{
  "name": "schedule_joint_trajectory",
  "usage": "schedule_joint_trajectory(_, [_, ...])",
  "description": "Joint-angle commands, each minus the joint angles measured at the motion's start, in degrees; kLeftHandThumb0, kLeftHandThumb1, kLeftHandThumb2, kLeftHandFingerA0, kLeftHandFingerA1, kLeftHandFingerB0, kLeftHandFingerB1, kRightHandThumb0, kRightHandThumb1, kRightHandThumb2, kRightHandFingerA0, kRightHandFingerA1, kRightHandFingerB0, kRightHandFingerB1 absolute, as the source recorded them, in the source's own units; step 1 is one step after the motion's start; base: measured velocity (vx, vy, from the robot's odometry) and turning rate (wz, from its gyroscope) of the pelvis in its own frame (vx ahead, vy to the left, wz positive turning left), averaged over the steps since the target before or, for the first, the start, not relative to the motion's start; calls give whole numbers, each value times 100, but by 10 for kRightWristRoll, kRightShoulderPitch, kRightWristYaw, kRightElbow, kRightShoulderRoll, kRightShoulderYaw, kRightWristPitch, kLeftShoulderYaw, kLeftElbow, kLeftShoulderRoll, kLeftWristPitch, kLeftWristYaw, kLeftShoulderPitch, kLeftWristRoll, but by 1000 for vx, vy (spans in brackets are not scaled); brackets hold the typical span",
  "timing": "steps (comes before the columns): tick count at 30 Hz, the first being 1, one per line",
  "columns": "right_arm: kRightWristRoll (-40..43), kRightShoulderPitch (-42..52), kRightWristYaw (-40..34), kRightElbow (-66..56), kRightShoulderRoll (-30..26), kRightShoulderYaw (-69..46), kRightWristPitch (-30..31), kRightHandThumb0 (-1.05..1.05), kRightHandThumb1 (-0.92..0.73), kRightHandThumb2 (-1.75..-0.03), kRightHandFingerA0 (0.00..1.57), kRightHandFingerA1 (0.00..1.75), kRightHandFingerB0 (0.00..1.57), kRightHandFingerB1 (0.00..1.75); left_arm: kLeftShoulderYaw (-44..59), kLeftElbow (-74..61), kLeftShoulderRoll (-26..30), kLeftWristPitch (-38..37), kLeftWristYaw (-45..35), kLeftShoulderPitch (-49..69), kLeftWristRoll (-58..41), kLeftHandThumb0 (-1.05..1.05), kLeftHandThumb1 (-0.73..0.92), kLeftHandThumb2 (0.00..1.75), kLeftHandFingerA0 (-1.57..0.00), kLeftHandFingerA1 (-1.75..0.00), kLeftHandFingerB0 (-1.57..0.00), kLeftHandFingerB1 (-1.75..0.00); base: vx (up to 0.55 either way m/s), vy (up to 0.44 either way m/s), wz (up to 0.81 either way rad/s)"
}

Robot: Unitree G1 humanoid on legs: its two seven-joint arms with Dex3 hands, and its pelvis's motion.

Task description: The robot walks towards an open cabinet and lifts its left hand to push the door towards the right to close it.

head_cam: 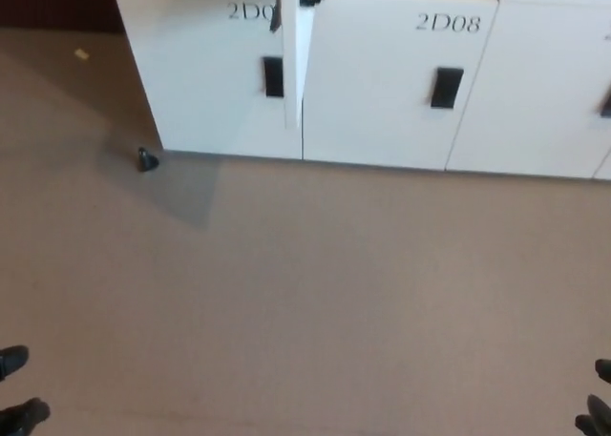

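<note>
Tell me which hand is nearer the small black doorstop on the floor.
Left. The left hand sits at the bottom-left corner, below the doorstop; the right hand is at the far bottom-right corner.

The white cabinet door (pixel 396 83) reads "2D08"; the door on its left (pixel 215 73) shows only "2D0", the rest hidden.

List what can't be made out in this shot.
- Left hand: only fingertips show at the head view's bottom-left corner; open or shut unclear.
- Right hand: likewise cut off bottom right.
- Left door's label: final character hidden by the open door's edge.
- Yellow scrap on the floor: too small to identify.
</note>
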Motion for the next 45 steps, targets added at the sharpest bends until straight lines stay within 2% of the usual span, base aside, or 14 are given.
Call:
schedule_joint_trajectory(1, [-1, 0, -8, 1, -10, -2, -6, -33, -76, -62, 74, 50, 42, 43, -6, -2, 12, -6, -6, 1, 8, -12, 71, 60, -56, -64, -42, -43, 386, -277, -61])
schedule_joint_trajectory(12, [-3, -7, -13, 6, -10, 0, -6, -34, -75, -61, 75, 50, 43, 44, -10, -3, 15, -1, -4, -4, 9, -12, 71, 60, -56, -64, -41, -42, 416, -157, 7])
schedule_joint_trajectory(24, [-6, -8, -16, 8, -10, 2, -7, -33, -76, -62, 75, 50, 43, 44, -12, 5, 15, -3, 2, -7, 9, -12, 71, 60, -57, -63, -41, -43, 423, 88, -12])
schedule_joint_trajectory(38, [-9, -25, -25, 16, -10, 6, -6, -29, -78, -62, 74, 51, 42, 44, -17, 1, 17, -3, 7, -17, 14, -12, 71, 60, -58, -63, -43, -43, 262, -180, 7])
schedule_joint_trajectory(45, [-10, -33, -24, 22, -14, 7, -3, -33, -75, -62, 75, 51, 41, 44, -15, 2, 17, -12, -1, -21, 12, -11, 73, 61, -55, -63, -40, -43, 160, 7, -5])
